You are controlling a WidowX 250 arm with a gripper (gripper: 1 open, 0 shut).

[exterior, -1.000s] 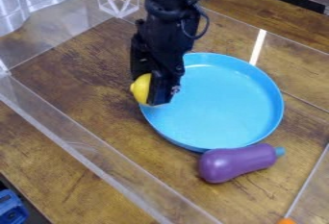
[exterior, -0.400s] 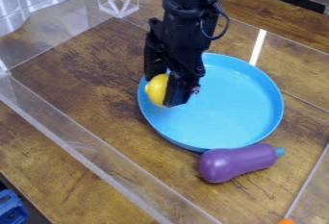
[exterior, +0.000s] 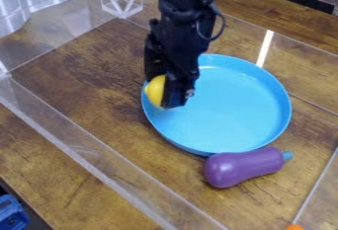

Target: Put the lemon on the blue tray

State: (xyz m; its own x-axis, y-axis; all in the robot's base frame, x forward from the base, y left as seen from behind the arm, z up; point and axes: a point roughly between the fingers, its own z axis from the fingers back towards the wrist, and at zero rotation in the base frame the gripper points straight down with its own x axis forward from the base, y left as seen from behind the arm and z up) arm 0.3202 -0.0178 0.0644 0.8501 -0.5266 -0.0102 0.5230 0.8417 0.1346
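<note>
Gripper: the black, jointed metal gripper [exterior: 176, 83] is clenched on the lemon, fingers pointing down
Lemon: the small bright yellow oval fruit [exterior: 157, 91] sits between the fingertips, over the left part of the tray in the view, partly hidden by them; whether it touches the tray I cannot tell
Tray: the round bright blue plastic-looking tray [exterior: 224, 120] lies on the brown wooden table [exterior: 99, 125]
Eggplant: the glossy purple eggplant [exterior: 243, 169] lies just beside the tray's near edge

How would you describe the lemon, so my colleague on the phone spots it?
Find the big round blue tray. At its left edge, the black gripper holds the lemon, small and bright yellow, unlike the long purple eggplant.
</note>
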